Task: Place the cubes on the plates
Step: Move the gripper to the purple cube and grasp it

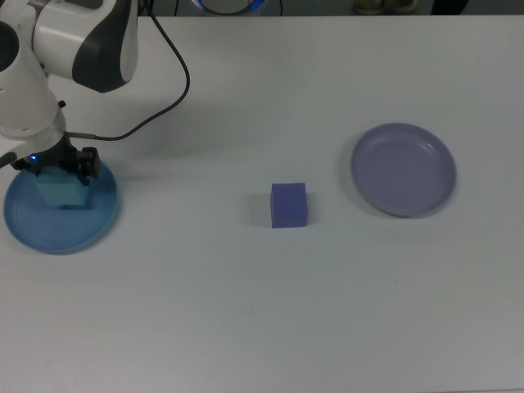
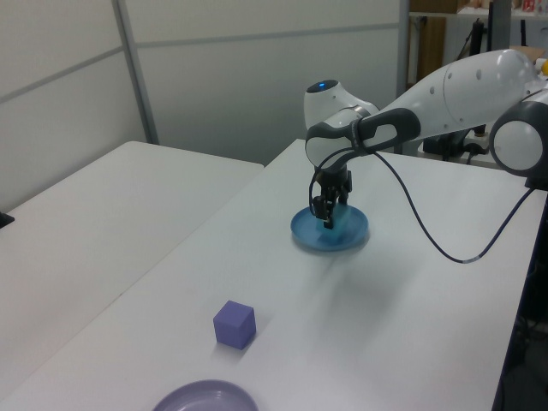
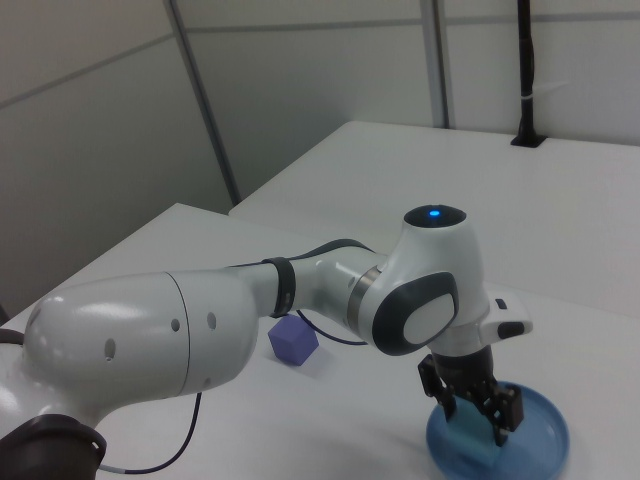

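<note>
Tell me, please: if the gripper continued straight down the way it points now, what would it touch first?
The gripper points down with the light cyan cube between its fingers. Directly below is the blue plate, so the open fingers would likely touch it first; whether they already touch is unclear.

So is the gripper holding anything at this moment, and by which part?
No: the gripper has let go of the small light cyan foam cube, its open fingers straddling it from above, low over the round medium blue plate.
</note>
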Action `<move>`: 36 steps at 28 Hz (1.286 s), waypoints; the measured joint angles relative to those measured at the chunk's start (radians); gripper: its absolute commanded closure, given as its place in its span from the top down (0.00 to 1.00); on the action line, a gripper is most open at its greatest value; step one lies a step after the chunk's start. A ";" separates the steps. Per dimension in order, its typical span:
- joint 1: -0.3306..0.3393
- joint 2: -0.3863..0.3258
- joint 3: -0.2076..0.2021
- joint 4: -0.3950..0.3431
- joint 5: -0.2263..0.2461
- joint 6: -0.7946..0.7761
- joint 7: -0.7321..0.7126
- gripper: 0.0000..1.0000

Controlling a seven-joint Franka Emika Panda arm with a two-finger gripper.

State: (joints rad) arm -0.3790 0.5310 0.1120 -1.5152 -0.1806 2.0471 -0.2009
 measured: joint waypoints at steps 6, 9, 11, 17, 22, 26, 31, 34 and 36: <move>0.002 -0.003 0.000 0.013 0.001 0.000 0.000 1.00; 0.009 -0.014 0.004 0.022 0.002 0.000 0.002 1.00; 0.021 -0.025 0.007 0.025 0.004 0.000 0.017 1.00; 0.118 -0.059 0.015 0.026 0.008 0.000 0.086 1.00; 0.236 -0.072 0.017 0.026 0.008 0.000 0.188 1.00; 0.326 -0.071 0.017 0.022 0.007 -0.001 0.267 1.00; 0.404 -0.071 0.017 0.020 0.008 -0.001 0.346 1.00; 0.444 -0.071 0.017 0.019 0.008 -0.001 0.395 1.00; 0.467 -0.070 0.017 0.017 0.008 -0.001 0.416 1.00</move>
State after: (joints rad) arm 0.0878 0.4613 0.1293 -1.4985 -0.1730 2.0459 0.2150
